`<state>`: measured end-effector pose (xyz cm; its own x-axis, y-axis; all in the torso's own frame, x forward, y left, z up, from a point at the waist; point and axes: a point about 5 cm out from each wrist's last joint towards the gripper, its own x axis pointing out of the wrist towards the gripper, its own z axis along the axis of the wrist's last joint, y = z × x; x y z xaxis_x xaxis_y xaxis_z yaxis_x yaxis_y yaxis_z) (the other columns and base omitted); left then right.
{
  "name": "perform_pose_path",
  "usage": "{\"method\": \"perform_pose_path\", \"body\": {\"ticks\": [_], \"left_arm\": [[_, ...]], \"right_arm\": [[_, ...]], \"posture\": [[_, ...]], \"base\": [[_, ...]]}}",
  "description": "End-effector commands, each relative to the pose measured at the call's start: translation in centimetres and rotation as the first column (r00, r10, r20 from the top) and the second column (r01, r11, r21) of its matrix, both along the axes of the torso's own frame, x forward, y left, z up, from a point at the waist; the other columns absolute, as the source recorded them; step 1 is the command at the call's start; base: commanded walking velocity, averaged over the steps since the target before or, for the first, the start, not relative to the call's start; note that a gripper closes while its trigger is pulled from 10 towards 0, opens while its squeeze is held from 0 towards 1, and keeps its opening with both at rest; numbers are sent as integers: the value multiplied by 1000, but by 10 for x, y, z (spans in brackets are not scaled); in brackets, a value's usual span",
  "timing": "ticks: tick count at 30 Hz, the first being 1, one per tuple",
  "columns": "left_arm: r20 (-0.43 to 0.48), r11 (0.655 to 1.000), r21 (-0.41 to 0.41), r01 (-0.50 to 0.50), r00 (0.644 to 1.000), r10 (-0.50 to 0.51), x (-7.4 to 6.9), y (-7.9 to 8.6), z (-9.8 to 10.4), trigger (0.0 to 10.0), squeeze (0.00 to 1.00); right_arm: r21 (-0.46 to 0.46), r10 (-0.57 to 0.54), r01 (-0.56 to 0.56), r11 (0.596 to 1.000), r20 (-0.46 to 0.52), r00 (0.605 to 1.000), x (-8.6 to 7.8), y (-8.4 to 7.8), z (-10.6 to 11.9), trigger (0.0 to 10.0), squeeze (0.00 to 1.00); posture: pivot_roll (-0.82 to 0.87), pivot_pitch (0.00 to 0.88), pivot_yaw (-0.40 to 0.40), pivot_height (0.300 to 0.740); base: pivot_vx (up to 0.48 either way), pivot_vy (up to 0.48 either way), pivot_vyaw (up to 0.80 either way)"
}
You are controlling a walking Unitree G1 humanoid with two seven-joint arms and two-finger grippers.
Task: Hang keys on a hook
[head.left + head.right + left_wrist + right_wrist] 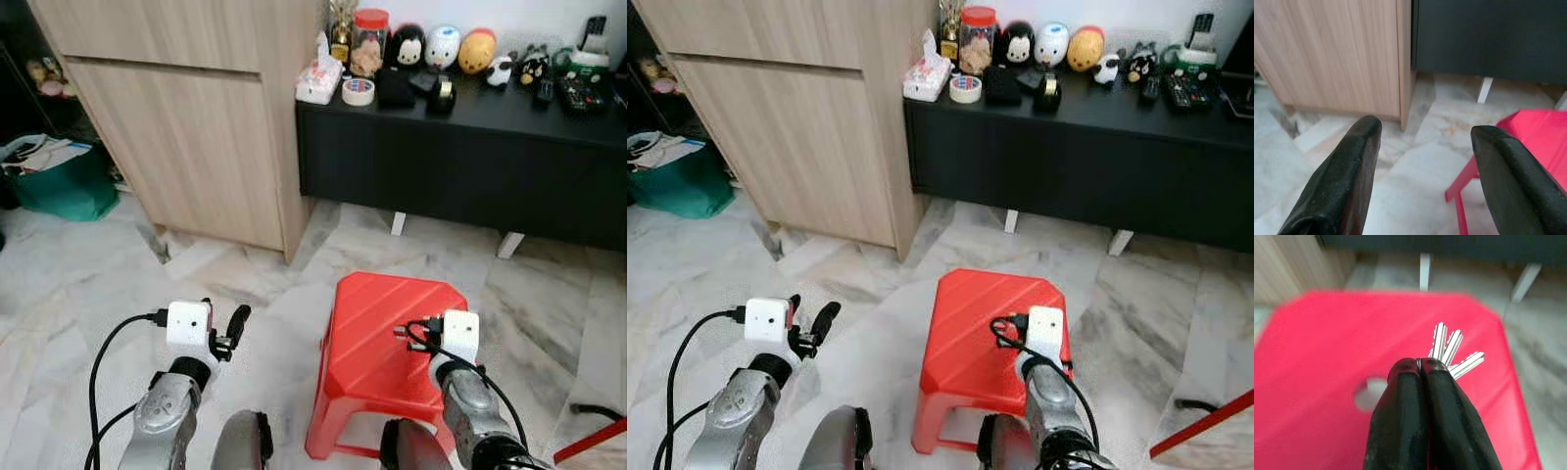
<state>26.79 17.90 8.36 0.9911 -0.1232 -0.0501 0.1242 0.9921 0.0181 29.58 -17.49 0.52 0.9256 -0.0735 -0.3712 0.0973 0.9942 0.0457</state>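
Two big pieces of furniture line the back: a pale wooden cabinet and, just beside it, a low black sideboard crowded with small toys and jars. Out front on the marble floor stands the red stool. Over that stool sits the right gripper, fingers pressed tight together, pinching a small bunch of silver keys that fan out past the tips above the red seat. Off beside the stool, the left gripper hangs over the floor, fingers spread wide, nothing between them.
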Motion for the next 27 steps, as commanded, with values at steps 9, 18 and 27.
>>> {"method": "perform_pose_path", "body": {"ticks": [9,18,27], "left_arm": [[-2,994,109,29,1000,-29,12,-2,-13,10000,0],[8,990,136,27,1000,-28,18,-2,-15,10000,0],[24,981,185,62,997,-67,19,-6,-18,10000,0]], "right_arm": [[135,-49,29,990,152,987,-6,1,10,0,0],[147,-90,84,986,34,995,-13,-4,-4,10000,0],[243,-134,202,949,-269,954,-27,0,-33,10000,0]], "posture": [[88,0,-28,605],[78,0,-44,605],[81,0,-41,605]], "base": [[0,0,0],[0,0,0],[0,0,0]]}}
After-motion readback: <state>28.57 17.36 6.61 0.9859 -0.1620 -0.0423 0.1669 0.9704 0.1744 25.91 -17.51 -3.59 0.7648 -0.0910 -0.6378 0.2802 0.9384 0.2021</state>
